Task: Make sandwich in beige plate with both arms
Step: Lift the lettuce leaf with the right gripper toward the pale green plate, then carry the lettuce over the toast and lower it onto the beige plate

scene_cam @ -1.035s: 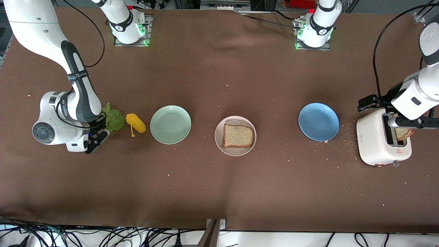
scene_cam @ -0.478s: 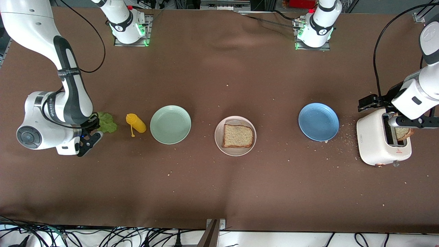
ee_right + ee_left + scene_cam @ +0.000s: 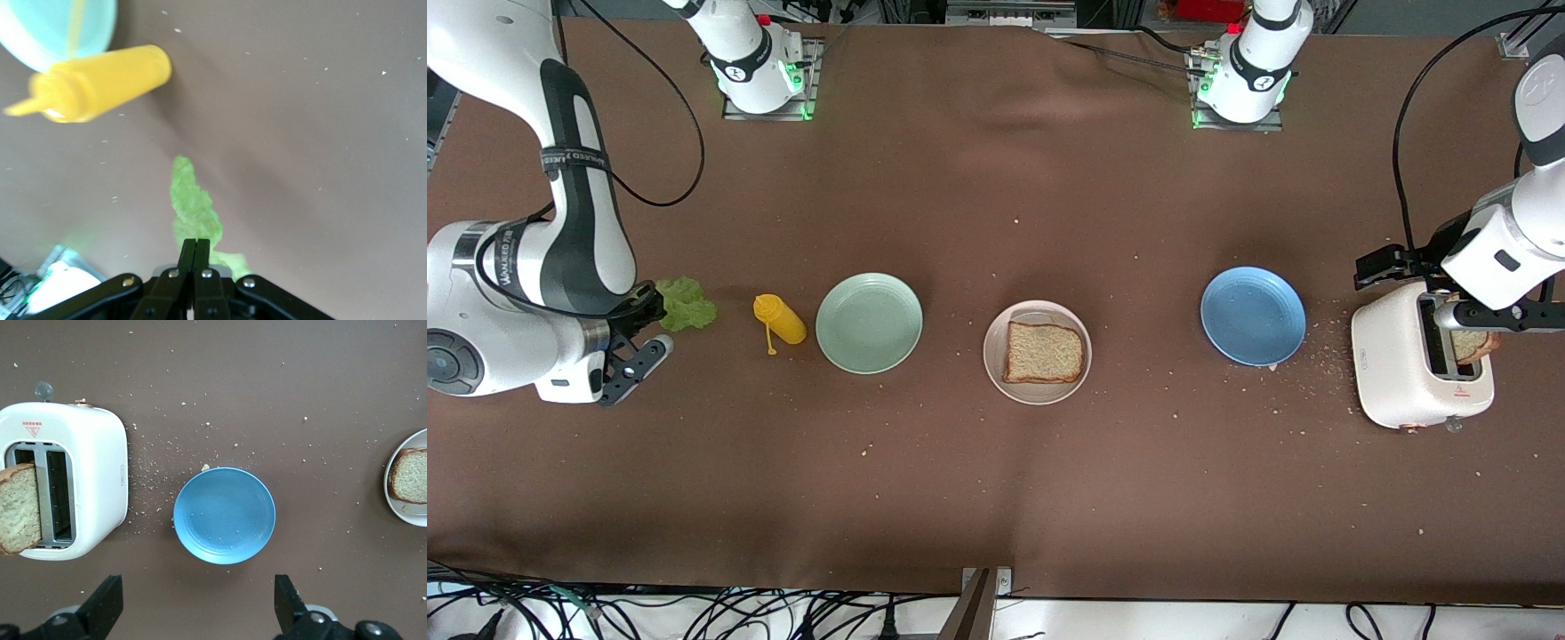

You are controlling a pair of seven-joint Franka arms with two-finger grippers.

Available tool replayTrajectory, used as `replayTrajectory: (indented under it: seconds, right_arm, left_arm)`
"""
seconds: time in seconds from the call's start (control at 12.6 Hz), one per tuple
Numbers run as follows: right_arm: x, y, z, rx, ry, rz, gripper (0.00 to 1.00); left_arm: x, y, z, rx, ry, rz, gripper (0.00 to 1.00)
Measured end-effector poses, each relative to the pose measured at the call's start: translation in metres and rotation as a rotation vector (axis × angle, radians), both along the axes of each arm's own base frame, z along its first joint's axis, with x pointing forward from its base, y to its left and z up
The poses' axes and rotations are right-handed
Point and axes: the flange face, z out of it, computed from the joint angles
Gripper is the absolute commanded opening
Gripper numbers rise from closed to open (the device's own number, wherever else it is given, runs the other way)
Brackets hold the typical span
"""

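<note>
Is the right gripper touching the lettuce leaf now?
Touching. The right wrist view shows the right gripper with fingers shut on the lettuce leaf, which hangs from them.

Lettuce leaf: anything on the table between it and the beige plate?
Yes. Between the lettuce leaf, pinched in the shut right gripper, and the beige plate lie the yellow squeeze bottle, then the mint-green plate. Carried over them, nothing blocks.

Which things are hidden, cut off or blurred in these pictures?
- Bread slice in the toaster: front view, partly covered by the left arm.
- Beige plate: left wrist view, cut by the picture's edge.
- Yellow bottle: right wrist view, blurred.
- Lettuce: front view, one end under the right arm.
</note>
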Motion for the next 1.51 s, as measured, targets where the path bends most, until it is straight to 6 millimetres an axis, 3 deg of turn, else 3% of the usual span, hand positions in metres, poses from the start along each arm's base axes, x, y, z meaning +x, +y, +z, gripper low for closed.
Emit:
replayTrajectory:
  seconds: [0.16, 0.32, 0.88, 1.03, 1.19, 1.51]
  right_arm:
    - [-0.007, 0.035, 0.044, -0.034, 0.003, -0.026, 0.0]
    - [-0.019, 0.086, 0.081, -0.046, -0.021, -0.02, 0.0]
    - [-0.083, 0.317, 0.123, -0.003, -0.207, 0.153, 0.0]
    - [-0.097, 0.37, 0.116, 0.058, -0.28, 0.22, 0.0]
    - [-0.1, 0.41, 0.097, 0.132, -0.341, 0.265, 0.0]
    - [-0.094, 0.466, 0.047, 0.278, -0.461, 0.361, 0.0]
  left_arm:
    - [0.0, 0.0, 0.001, 0.0, -0.001, 0.002, 1.0]
    - [-0.001, 0.0, 0.002, 0.0, -0.003, 0.001, 1.0]
    - [-0.001, -0.001, 0.003, 0.0, -0.004, 0.0, 1.0]
    - [-0.001, -0.001, 0.003, 0.0, -0.004, 0.0, 1.0]
    - [-0.001, -0.001, 0.003, 0.0, -0.004, 0.0, 1.0]
    - [-0.001, -0.001, 0.003, 0.0, -0.004, 0.0, 1.0]
